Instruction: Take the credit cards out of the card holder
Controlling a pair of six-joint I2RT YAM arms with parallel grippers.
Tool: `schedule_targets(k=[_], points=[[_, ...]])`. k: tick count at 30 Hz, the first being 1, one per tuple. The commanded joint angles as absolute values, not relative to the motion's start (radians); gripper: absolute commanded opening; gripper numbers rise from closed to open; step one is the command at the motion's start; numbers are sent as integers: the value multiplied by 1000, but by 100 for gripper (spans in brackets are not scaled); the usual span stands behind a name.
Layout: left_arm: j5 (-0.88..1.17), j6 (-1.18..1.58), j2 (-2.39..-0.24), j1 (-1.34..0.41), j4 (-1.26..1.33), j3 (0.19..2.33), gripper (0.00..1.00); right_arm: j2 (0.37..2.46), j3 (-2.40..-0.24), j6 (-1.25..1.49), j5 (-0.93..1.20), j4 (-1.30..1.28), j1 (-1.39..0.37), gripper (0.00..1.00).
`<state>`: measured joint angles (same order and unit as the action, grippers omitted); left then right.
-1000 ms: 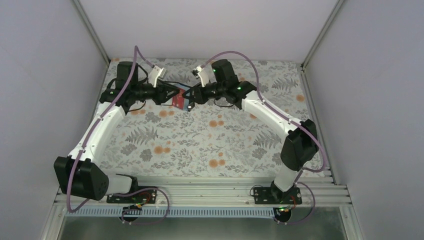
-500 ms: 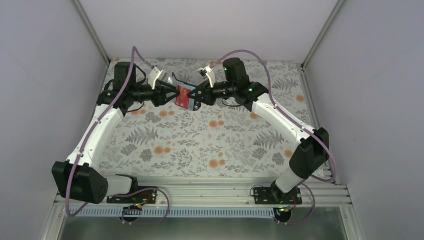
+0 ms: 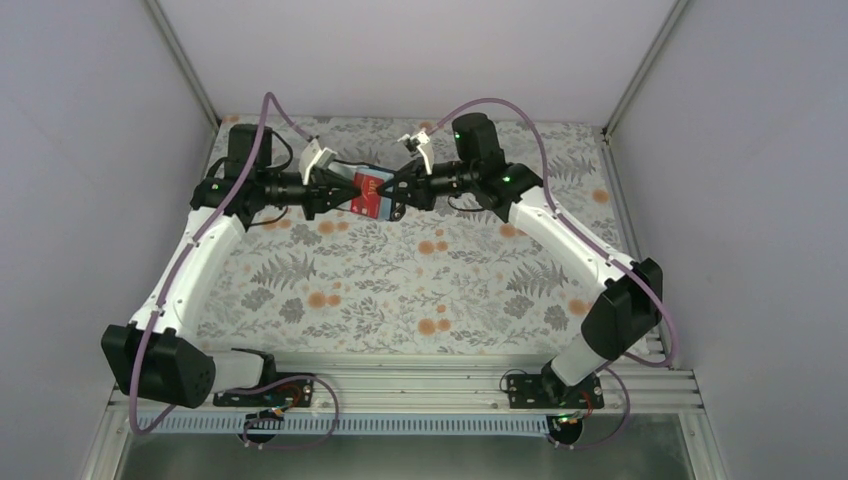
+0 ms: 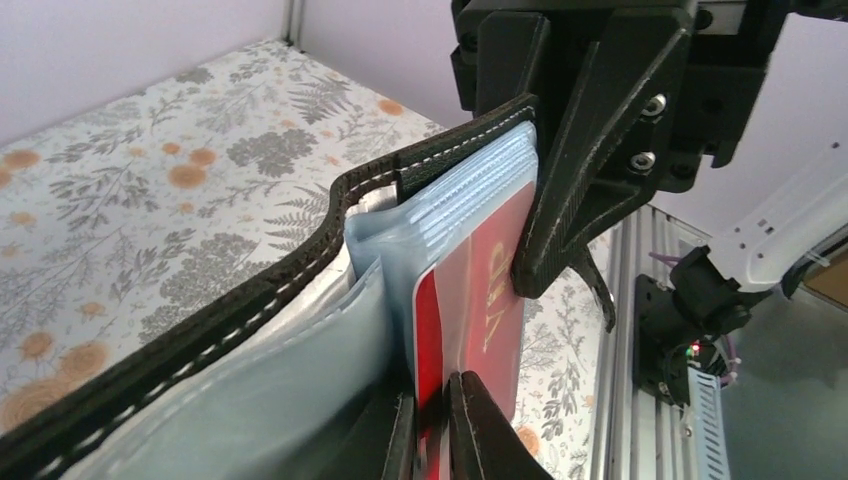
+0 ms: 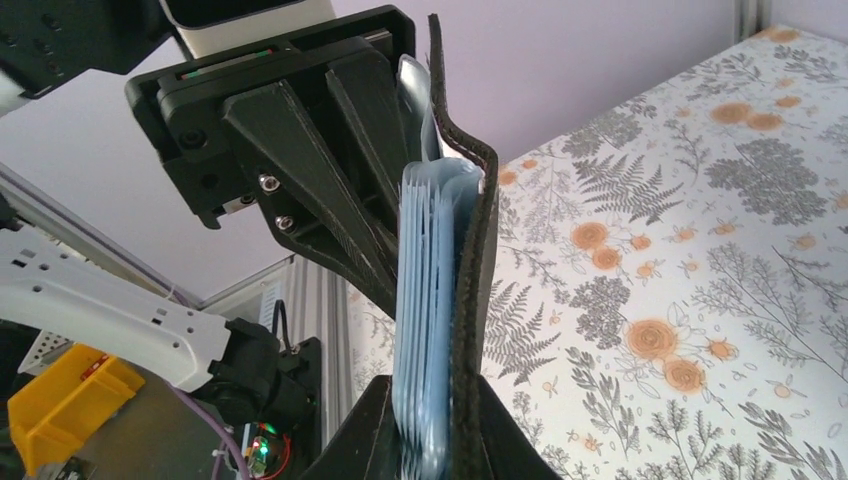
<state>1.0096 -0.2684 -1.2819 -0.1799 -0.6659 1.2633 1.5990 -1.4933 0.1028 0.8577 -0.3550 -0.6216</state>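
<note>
The card holder (image 3: 348, 179), a black stitched wallet with pale blue plastic sleeves, hangs open in the air between both grippers at the back of the table. My left gripper (image 3: 345, 193) is shut on the edge of the red card (image 3: 372, 194). In the left wrist view the red card (image 4: 470, 300) sticks partly out of a sleeve, pinched at my left gripper (image 4: 430, 400). My right gripper (image 3: 398, 201) is shut on the holder's sleeves and black cover (image 5: 470, 280), seen at the jaws (image 5: 437, 405). The teal and blue cards are hidden.
The floral tablecloth (image 3: 420, 280) lies below. An aluminium rail (image 3: 420, 385) runs along the near edge. Grey enclosure walls and corner posts (image 3: 185, 60) stand on three sides. A yellow bin (image 5: 60, 400) sits beyond the rail.
Both grippers have lifted the card holder and carried it slightly right. The right arm has swung outward. The red card now shows more.
</note>
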Motion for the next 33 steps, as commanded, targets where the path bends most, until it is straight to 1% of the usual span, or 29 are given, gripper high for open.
schedule_targets(k=[1,2,4,6,10,13,18,20,22,24,26,29,30,31,32,33], points=[[1231,-343,-1274,-219,-744,1310,2,1574,-1496,80,917,-204,-634,6],[1237,-340,-1273,-214,-746,1314,2,1574,-1495,75,931,-207,-634,10],[1244,-333,-1271,-200,-744,1318,2,1571,-1486,63,954,-205,-633,23],[1246,-322,-1268,-187,-736,1317,2,1563,-1467,60,974,-188,-633,32],[1268,-318,-1257,-159,-730,1311,2,1548,-1428,67,991,-151,-633,40],[1280,-324,-1258,-154,-735,1317,2,1549,-1420,65,998,-148,-633,42],[1284,-328,-1248,-141,-737,1311,2,1526,-1378,49,1021,-127,-631,50],[1280,-328,-1248,-137,-735,1311,2,1522,-1364,51,1026,-120,-631,51],[1282,-327,-1247,-134,-735,1311,2,1525,-1361,52,1038,-120,-631,49],[1282,-328,-1249,-131,-737,1312,2,1529,-1358,49,1041,-123,-631,45],[1281,-328,-1249,-126,-736,1310,2,1528,-1358,43,1042,-123,-631,34],[1279,-328,-1246,-124,-732,1302,2,1529,-1358,41,1049,-119,-631,11],[1281,-328,-1246,-125,-732,1300,2,1528,-1360,40,1047,-121,-630,5],[1281,-330,-1246,-124,-731,1299,2,1526,-1361,37,1046,-124,-630,4],[1280,-330,-1247,-124,-733,1298,4,1523,-1361,30,1043,-128,-629,4],[1275,-332,-1247,-123,-733,1299,14,1518,-1361,26,1041,-130,-627,4]])
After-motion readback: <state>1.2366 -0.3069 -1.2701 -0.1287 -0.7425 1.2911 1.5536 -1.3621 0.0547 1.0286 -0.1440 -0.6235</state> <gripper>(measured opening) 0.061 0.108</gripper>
